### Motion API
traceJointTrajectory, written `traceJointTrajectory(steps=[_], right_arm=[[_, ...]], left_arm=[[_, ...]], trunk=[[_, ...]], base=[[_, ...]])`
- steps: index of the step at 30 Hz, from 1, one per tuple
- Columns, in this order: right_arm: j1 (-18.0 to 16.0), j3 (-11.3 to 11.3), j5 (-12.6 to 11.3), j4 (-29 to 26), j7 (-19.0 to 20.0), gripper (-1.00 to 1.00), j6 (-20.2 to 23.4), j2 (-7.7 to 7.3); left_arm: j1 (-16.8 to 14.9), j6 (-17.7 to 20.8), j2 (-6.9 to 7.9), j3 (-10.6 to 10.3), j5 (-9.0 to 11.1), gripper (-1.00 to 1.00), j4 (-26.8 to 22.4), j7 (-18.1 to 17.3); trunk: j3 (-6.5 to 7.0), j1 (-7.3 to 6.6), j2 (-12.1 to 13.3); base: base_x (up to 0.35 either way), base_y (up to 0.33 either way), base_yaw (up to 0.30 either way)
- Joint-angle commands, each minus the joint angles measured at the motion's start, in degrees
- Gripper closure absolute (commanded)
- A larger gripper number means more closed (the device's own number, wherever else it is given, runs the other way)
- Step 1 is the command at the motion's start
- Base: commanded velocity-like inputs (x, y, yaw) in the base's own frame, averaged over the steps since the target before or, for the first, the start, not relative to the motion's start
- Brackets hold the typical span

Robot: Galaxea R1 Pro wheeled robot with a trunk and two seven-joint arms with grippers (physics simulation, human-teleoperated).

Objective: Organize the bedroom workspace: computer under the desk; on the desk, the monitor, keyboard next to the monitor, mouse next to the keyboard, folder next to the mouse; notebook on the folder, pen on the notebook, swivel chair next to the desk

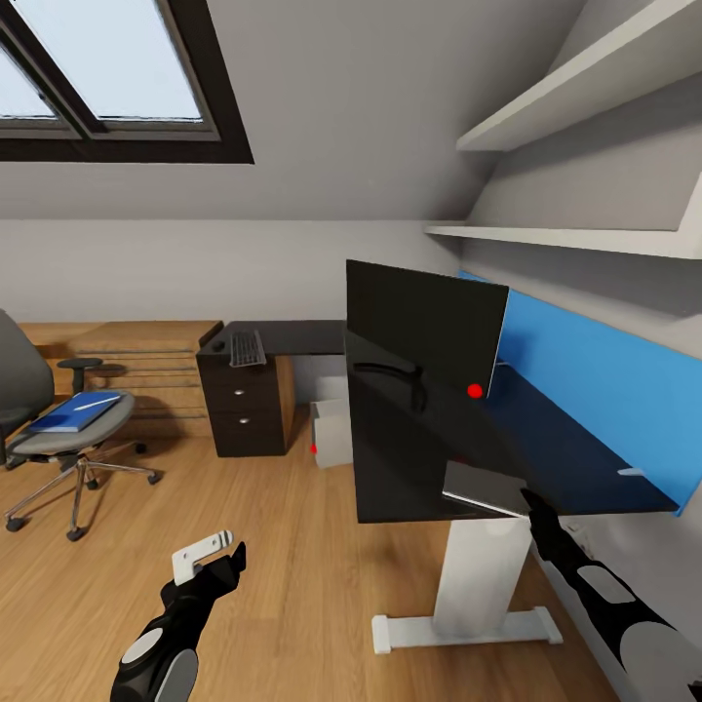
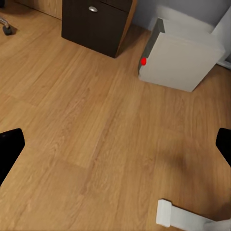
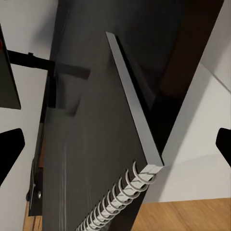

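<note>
The monitor [image 1: 424, 327] stands on the black desk [image 1: 409, 468]. Farther along the desk lie the keyboard [image 1: 247, 348] and a small dark mouse [image 1: 216, 343]. Under the desk stands the grey computer [image 1: 331, 434] [image 2: 180, 60]. At the left, the swivel chair [image 1: 58, 444] carries the blue folder [image 1: 73, 411] with the pale pen [image 1: 97, 401] on it. A grey spiral-bound notebook [image 1: 485, 487] [image 3: 137, 110] lies at the desk's front edge. My right gripper [image 1: 534, 505] is open right at its corner. My left gripper [image 1: 219, 558] hangs open over the floor.
Black drawers [image 1: 242, 405] [image 2: 94, 21] support the desk's far end, and its white leg and foot [image 1: 478, 585] [image 2: 178, 216] stand near me. A blue panel [image 1: 585, 361] and wall shelves [image 1: 585, 234] run along the right. Wooden floor [image 1: 273, 546] lies between chair and desk.
</note>
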Motion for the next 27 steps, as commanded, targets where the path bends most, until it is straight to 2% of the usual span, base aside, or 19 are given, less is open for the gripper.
traceJointTrajectory(steps=[1, 6, 15, 18, 27], right_arm=[[0.0, -0.3, -0.5, 0.0, 0.2, -1.00, 0.5, 0.00], [0.0, -0.3, -0.5, 0.1, 0.2, -1.00, 0.6, 0.08], [0.0, -0.1, -0.5, -0.1, 0.2, -1.00, 0.7, 1.62], [0.0, 0.7, -0.5, -0.2, 0.2, -1.00, 0.8, 2.18], [0.0, 2.1, -0.5, -0.2, 0.2, -1.00, 0.6, 2.37]], left_arm=[[0.0, 0.1, 0.00, -0.1, 0.5, -1.00, -0.1, 0.5], [0.0, 0.1, 0.02, -0.1, 0.5, -1.00, -0.1, 0.5], [0.0, 0.1, 0.01, -0.1, 0.5, -1.00, -0.1, 0.5], [0.0, 0.1, 0.01, 0.0, 0.5, -1.00, -0.1, 0.5], [0.0, 0.1, 0.00, 0.0, 0.5, -1.00, -0.1, 0.5]], trunk=[[-0.06, 0.00, 0.0], [-0.06, 0.00, 0.0], [-0.06, 0.00, 0.0], [-0.06, 0.00, 0.0], [-0.06, 0.00, 0.0]], base=[[0.006, 0.000, 0.000], [0.002, 0.000, 0.000], [0.000, 0.000, 0.000], [0.000, 0.000, 0.000], [0.000, 0.000, 0.000]])
